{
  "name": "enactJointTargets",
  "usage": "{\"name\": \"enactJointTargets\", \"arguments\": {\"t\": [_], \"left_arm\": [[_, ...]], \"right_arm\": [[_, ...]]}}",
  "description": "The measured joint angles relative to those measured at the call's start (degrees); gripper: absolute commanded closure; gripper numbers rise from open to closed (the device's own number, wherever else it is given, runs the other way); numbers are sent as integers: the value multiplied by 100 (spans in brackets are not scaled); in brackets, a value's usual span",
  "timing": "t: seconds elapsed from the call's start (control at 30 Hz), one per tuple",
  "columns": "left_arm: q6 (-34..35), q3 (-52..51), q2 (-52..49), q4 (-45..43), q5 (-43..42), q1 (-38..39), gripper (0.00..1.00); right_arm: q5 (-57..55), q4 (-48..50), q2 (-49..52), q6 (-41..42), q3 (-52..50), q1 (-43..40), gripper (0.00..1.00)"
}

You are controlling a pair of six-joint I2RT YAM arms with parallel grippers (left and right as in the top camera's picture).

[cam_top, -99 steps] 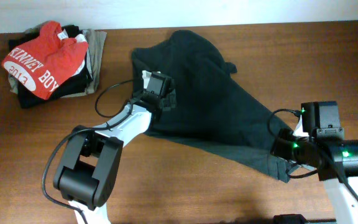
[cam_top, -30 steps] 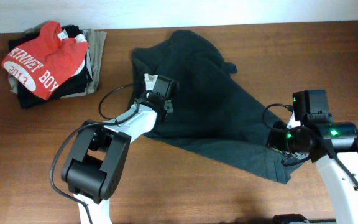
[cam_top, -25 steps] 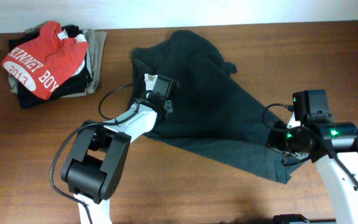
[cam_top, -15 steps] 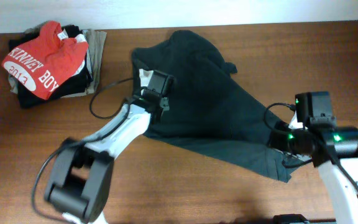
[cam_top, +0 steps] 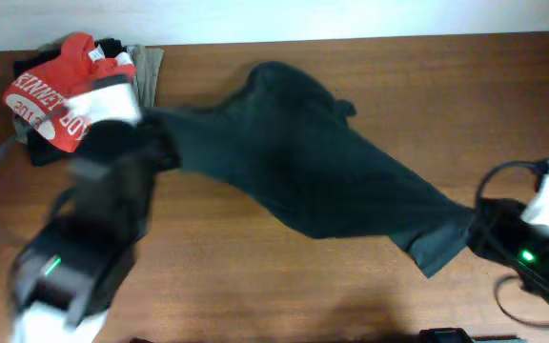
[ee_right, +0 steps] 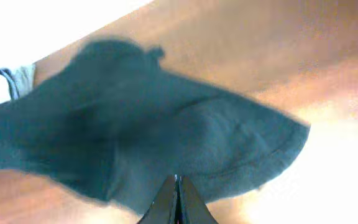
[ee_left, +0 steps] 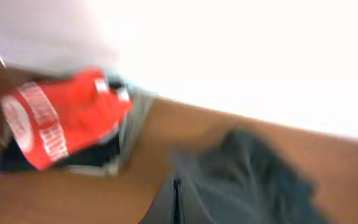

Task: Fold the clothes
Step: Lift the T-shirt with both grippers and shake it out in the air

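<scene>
left hand (ee_left: 176, 203) — pinched shut on shirt (cam_top: 313, 181) | right hand (ee_right: 178, 196) — likewise | I see shirt stretched over tabletop (cam_top: 255, 286)

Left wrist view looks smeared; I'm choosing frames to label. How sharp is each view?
Overhead: left arm motion-smeared, dark T-shirt slightly soft. Left wrist: heavily blurred, top blown out white, red T-shirt lettering unreadable. Right wrist: blurred, glare on the table at lower right.

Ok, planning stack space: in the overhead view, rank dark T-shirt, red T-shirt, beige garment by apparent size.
Largest first:
dark T-shirt
red T-shirt, partly hidden
beige garment, only an edge showing
</scene>
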State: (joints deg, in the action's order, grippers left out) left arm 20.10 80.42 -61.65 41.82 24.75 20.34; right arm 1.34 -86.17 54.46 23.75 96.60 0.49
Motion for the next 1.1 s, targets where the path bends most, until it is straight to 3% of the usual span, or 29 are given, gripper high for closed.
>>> {"name": "enactJointTargets", "arguments": {"t": [0.23, 0.43, 0.6, 0.73, 0.8, 0.9, 1.0, 1.1], "left_arm": [[-109, 1049, 743, 992, 525, -356, 99], [-109, 1174, 380, 693, 743, -367, 99], [-175, 1237, -1231, 11, 798, -376, 99], [-737, 1226, -2817, -1482, 807, -391, 99], [-1012, 1276, -3230, -1556, 804, -446, 99], [-1349, 2277, -3539, -1097, 763, -675, 99], [-1698, 4214, -3541, -544, 678, -962, 99], [-2015, 5648, -3220, -144, 647, -1172, 99]], "right_arm": [[-839, -879, 761, -170, 2186, 0, 96], [-1150, -682, 1349, -190, 2841, 0, 96], [-1401, -162, 2752, -330, 2876, 0, 96], [-1178, 850, 3985, -715, 2855, 0, 96], [-1027, 918, 4258, -861, 2918, -7, 96], [-892, 743, 4323, -1038, 3738, -109, 96], [-881, 466, 4253, -1174, 5628, -612, 96], [-855, -581, 3875, -1217, 7191, -1185, 96]]}}
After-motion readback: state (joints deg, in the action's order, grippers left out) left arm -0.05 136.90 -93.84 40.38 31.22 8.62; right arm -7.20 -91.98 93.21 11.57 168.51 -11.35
